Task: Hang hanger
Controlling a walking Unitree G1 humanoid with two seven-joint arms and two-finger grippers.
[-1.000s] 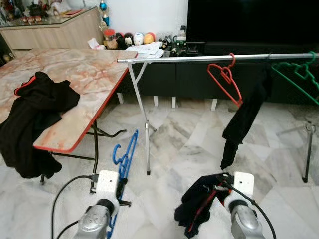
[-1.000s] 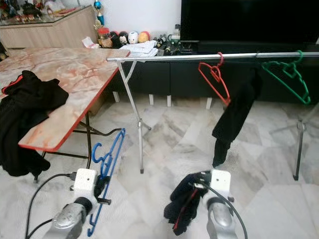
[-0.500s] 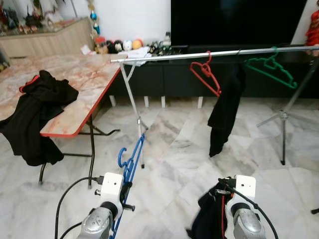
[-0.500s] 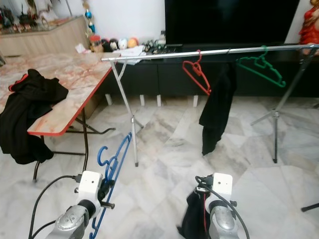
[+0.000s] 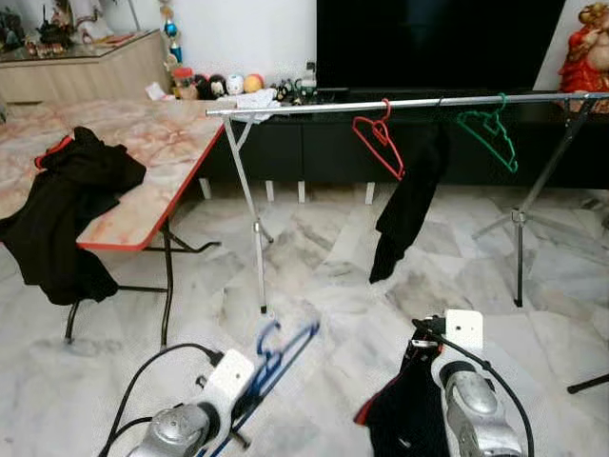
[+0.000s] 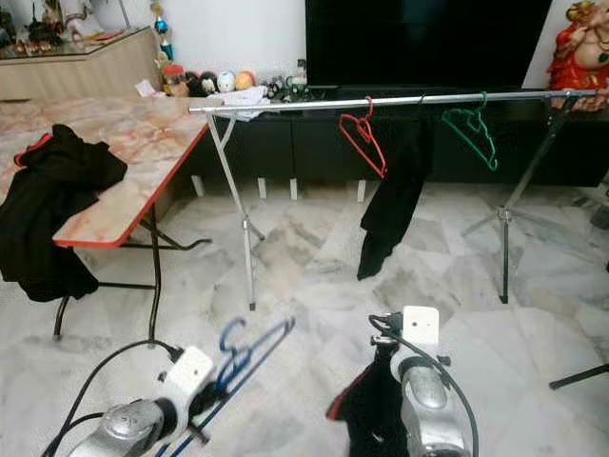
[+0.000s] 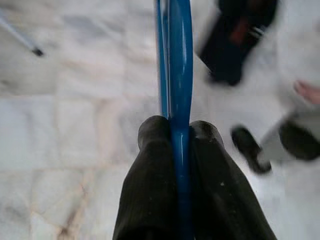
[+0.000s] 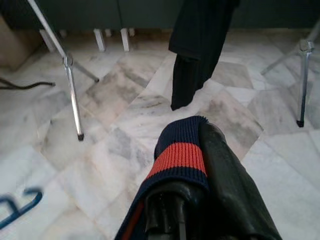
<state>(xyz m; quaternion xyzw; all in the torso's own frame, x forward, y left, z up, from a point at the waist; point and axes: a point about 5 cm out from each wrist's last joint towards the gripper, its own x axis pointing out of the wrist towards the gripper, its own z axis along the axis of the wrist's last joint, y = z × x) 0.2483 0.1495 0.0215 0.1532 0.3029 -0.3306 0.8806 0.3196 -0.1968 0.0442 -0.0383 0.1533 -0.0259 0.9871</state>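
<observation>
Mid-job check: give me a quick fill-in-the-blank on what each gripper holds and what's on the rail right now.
1. The left gripper is shut on a ____ hanger.
2. The right gripper holds a dark garment with a ____ stripe on its cuff.
3. On the clothes rail, a black garment hangs between the red hanger and the ____ hanger.
4. Another black garment is draped over the edge of the ____.

Missing words: blue; red; green; table

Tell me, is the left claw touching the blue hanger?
Touching. In the left wrist view, the left claw has its two black fingers pressed against both sides of the blue hanger.
</observation>
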